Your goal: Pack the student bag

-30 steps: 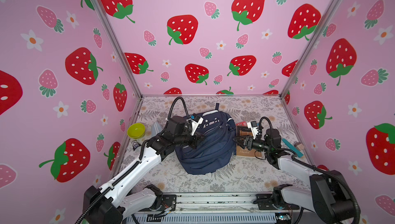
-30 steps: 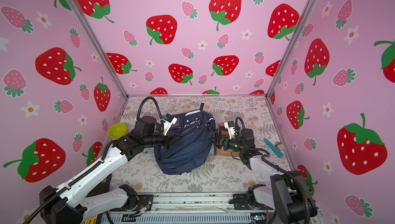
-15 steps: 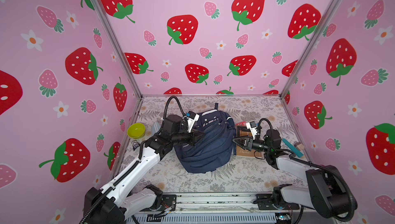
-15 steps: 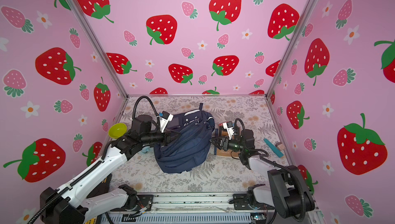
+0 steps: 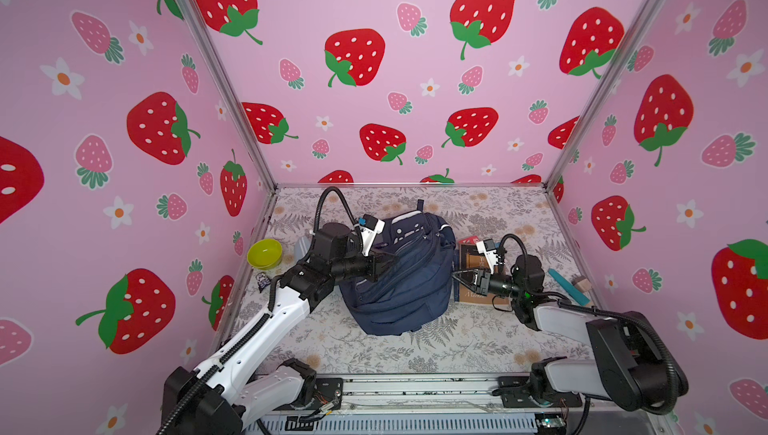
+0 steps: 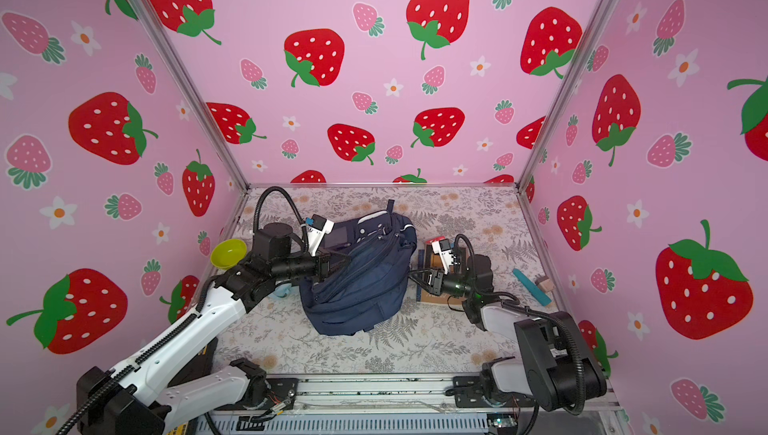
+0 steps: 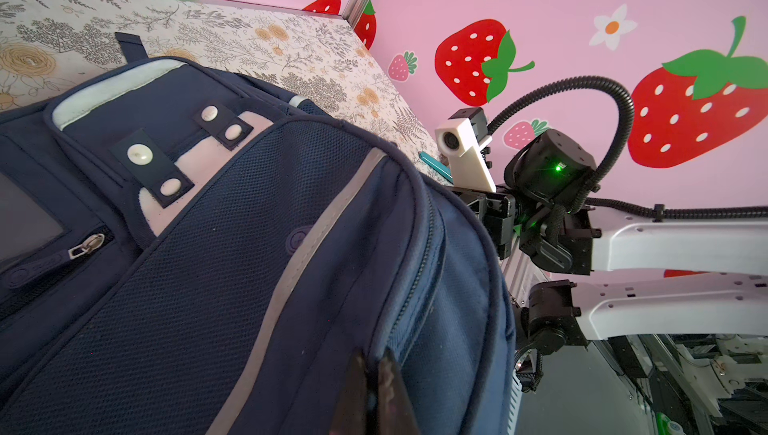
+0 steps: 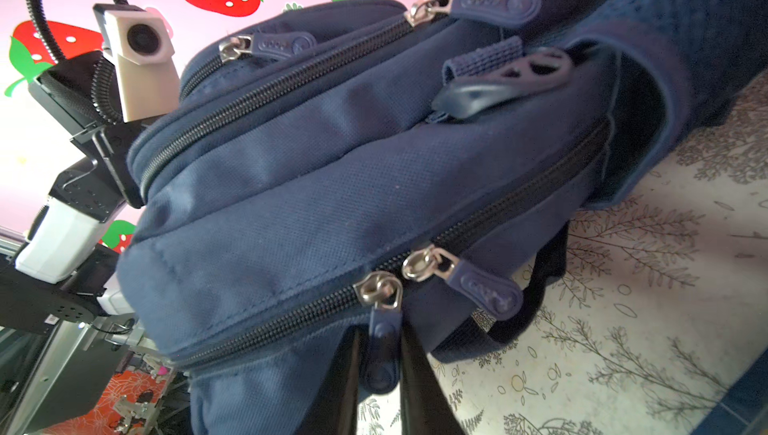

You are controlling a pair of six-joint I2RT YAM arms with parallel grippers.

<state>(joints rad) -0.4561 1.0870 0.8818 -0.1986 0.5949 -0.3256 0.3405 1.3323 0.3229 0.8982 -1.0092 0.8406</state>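
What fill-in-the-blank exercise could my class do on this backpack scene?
The student bag is made of navy ___ fabric.
A zip pull on the bag sits ___ the jaws of the right gripper.
In both top views, the bowl stands left of the bag and the book lies to its ___.
Missing words: blue; between; right.
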